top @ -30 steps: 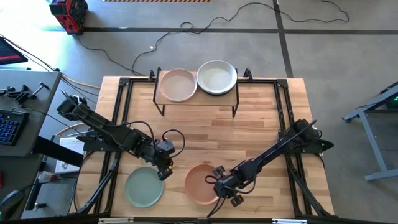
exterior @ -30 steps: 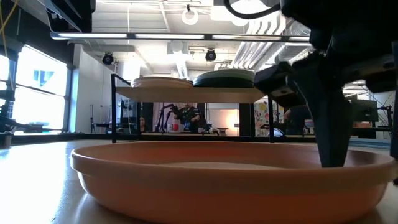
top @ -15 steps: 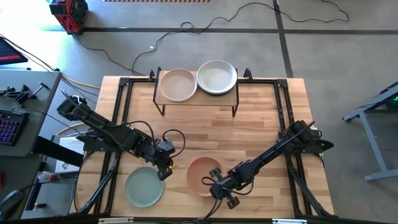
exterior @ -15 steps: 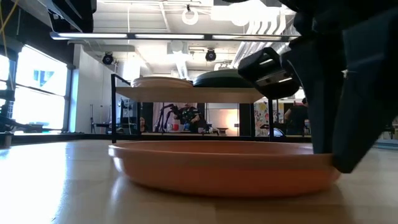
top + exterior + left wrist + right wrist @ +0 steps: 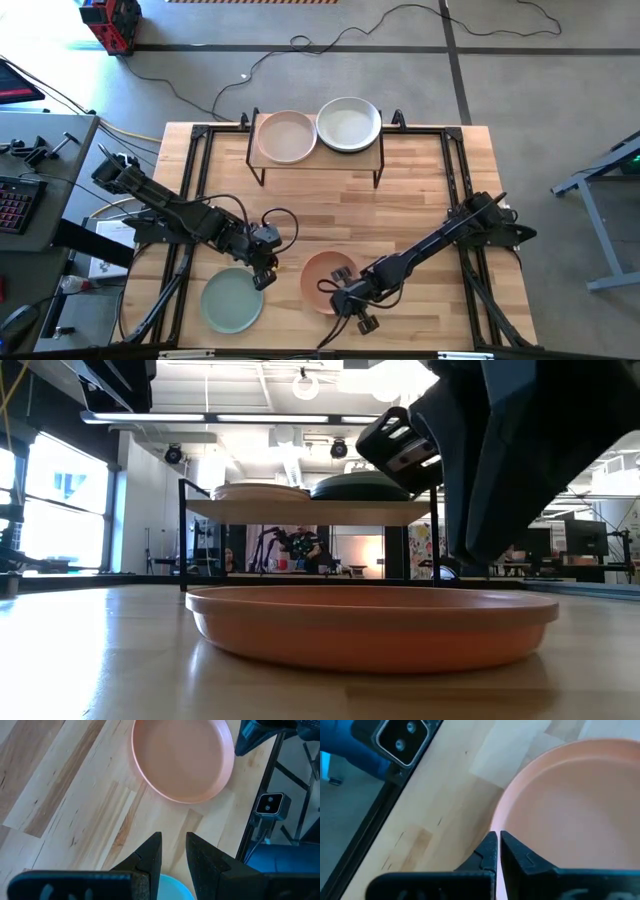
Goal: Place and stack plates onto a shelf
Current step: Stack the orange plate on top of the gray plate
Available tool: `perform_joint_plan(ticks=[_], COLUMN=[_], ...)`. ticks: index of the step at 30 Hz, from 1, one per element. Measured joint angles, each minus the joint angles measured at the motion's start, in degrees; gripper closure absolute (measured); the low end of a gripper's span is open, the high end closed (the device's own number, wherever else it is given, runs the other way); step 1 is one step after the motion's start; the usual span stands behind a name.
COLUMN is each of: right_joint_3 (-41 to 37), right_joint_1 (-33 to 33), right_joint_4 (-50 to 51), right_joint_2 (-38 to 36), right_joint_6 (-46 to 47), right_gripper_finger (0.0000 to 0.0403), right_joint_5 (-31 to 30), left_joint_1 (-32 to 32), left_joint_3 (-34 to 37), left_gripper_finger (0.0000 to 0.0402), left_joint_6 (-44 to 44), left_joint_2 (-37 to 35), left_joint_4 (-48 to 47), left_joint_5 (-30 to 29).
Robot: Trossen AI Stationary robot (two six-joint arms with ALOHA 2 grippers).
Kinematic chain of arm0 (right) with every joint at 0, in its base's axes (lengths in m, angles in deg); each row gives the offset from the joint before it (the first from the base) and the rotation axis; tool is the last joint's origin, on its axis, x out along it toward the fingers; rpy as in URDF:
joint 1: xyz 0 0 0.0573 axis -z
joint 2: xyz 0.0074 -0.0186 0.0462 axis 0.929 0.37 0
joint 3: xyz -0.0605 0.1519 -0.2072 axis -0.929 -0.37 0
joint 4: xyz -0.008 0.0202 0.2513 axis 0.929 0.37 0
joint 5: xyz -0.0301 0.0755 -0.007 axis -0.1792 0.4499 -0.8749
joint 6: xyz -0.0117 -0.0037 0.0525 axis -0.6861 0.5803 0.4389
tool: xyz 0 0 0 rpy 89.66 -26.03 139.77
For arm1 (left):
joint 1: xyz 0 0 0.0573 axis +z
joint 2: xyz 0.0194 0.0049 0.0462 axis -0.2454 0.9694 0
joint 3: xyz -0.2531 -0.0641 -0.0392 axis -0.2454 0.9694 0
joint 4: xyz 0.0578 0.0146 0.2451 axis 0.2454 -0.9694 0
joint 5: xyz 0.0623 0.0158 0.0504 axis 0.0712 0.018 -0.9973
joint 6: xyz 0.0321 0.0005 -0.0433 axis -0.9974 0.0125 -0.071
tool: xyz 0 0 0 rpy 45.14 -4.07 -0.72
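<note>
A terracotta plate (image 5: 322,278) sits near the table's front middle, with my right gripper (image 5: 346,294) shut just above its near right rim. A pale green plate (image 5: 232,301) lies flat on the table to its left. My left gripper (image 5: 263,272) hovers over that plate's far right edge, slightly open with nothing between its fingers (image 5: 173,854). At the table's far edge stands the shelf (image 5: 318,155), carrying a peach plate (image 5: 287,137) and a whitish plate (image 5: 349,124) side by side. My right gripper's two fingers are shut together above the terracotta plate's rim (image 5: 496,827), with nothing between them. The fingers (image 5: 516,854) come slanting down from the table's near right side. The plate stays about level, its underside (image 5: 370,660) resting on the table.
Black frame rails (image 5: 196,180) run along the table's left and right sides. Open wooden tabletop (image 5: 330,215) lies between the shelf and the two near plates. A small camera unit (image 5: 402,737) sits at the table's near edge beside my right gripper.
My right gripper has moved a little toward the table's left and up, and shut above the terracotta plate's rim. The plate has shifted a short way toward the far edge, away from the near edge of the table.
</note>
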Motion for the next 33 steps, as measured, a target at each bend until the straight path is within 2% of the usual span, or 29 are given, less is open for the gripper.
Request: perform_joint_plan(ticks=[8,14,19,33], right_joint_3=[0.0,0.0,0.0,0.0], right_joint_1=[-0.3,-0.1,-0.1,-0.3], right_joint_4=[1.2,2.7,2.7,2.3], right_joint_2=[0.4,1.1,1.1,4.0], right_joint_6=[0.1,2.5,0.9,0.2], right_gripper_finger=[0.0386,0.0335,0.0299,0.0293], right_joint_5=[1.1,1.8,0.7,-0.6], left_joint_1=[0.0,0.0,0.0,0.0], left_joint_3=[0.0,0.0,0.0,0.0], left_gripper_finger=[0.0326,0.0326,0.0326,0.0326], left_joint_6=[0.0,0.0,0.0,0.0], left_joint_2=[0.0,0.0,0.0,0.0], left_joint_4=[0.0,0.0,0.0,0.0], left_joint_5=[0.0,0.0,0.0,0.0])
